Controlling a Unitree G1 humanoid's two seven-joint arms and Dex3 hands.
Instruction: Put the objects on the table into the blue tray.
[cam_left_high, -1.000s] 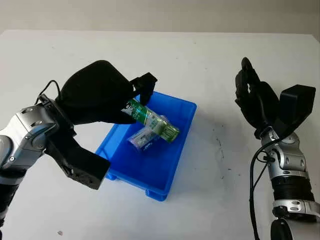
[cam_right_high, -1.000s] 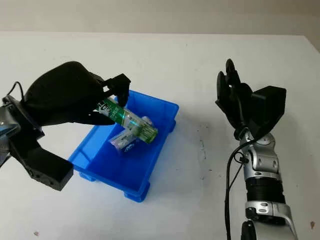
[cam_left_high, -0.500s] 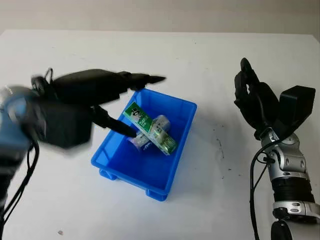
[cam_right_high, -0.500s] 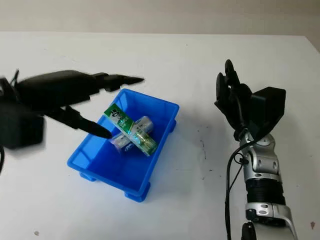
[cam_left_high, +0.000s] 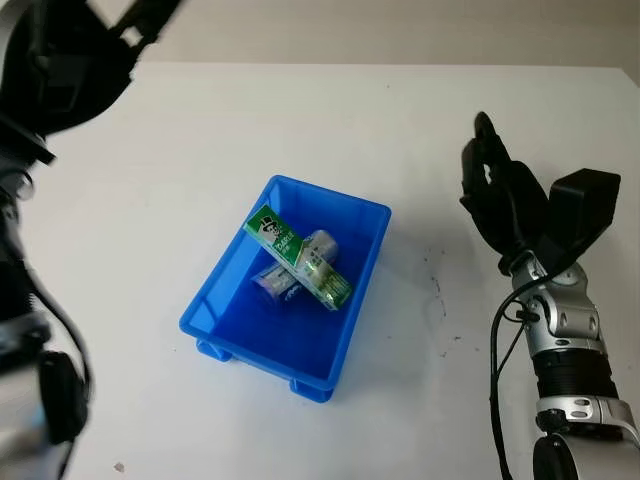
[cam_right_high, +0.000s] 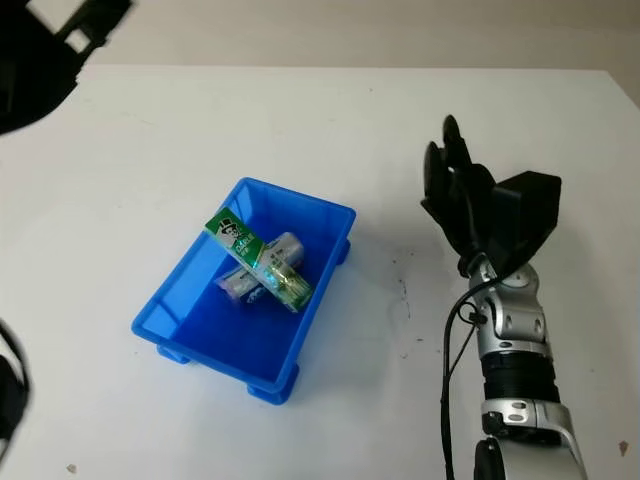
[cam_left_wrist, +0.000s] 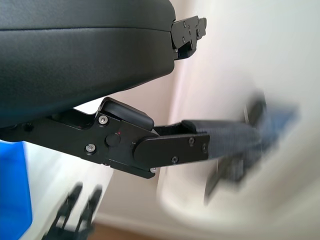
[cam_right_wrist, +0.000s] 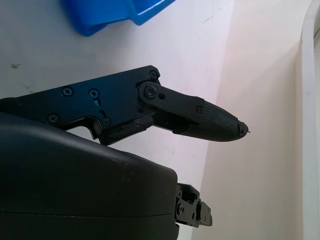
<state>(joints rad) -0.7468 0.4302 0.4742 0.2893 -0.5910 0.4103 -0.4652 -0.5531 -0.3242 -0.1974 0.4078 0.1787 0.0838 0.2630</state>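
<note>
I see a green box lying across a clear packet in the tray; both look light, the box stiff, best gripped across its long sides. My left robot hand is raised up beyond the tray's far-left corner, holding nothing, and the right robot hand stands open right of the tray.

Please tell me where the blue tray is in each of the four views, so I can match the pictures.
Left eye view: blue tray left of centre, on the table.
Right eye view: same tray, left of centre.
Left wrist view: blue strip at one edge, probably the tray.
Right wrist view: its corner at an edge.
Shared landmark: green box inside the tray.
</note>
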